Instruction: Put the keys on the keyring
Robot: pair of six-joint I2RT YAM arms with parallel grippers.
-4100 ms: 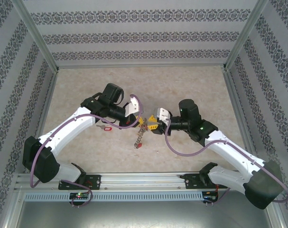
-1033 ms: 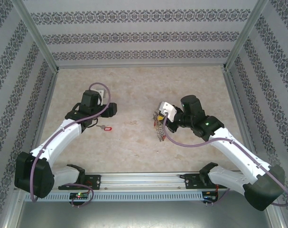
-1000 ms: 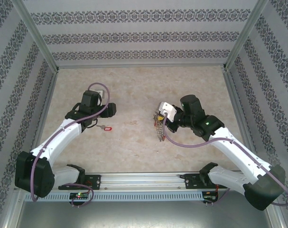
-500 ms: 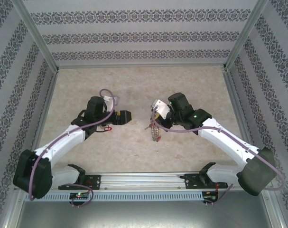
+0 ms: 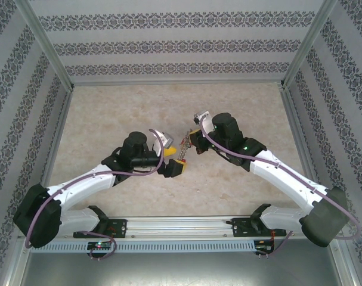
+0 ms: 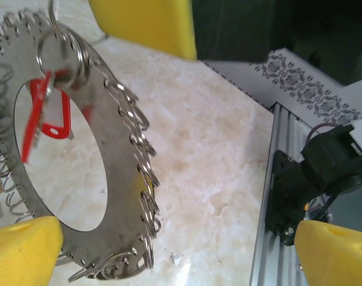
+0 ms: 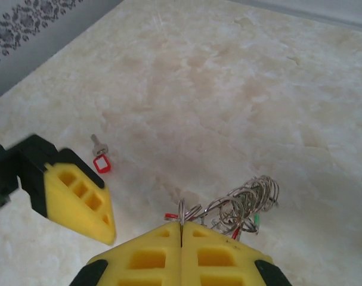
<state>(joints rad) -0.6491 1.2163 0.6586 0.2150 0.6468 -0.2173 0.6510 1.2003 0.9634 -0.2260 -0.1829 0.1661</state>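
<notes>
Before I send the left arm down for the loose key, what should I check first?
1. Hold of the right gripper on the keyring: ok, shut on one of its loops.
2. The left gripper open: ok, jaws wide apart.
3. The left gripper unloaded: ok, nothing between its jaws.
4. The red-tagged key located: ok, lying flat on the table, apart from the keyring.
5. Keyring lifted off the table: ok, hanging from the right gripper.
</notes>
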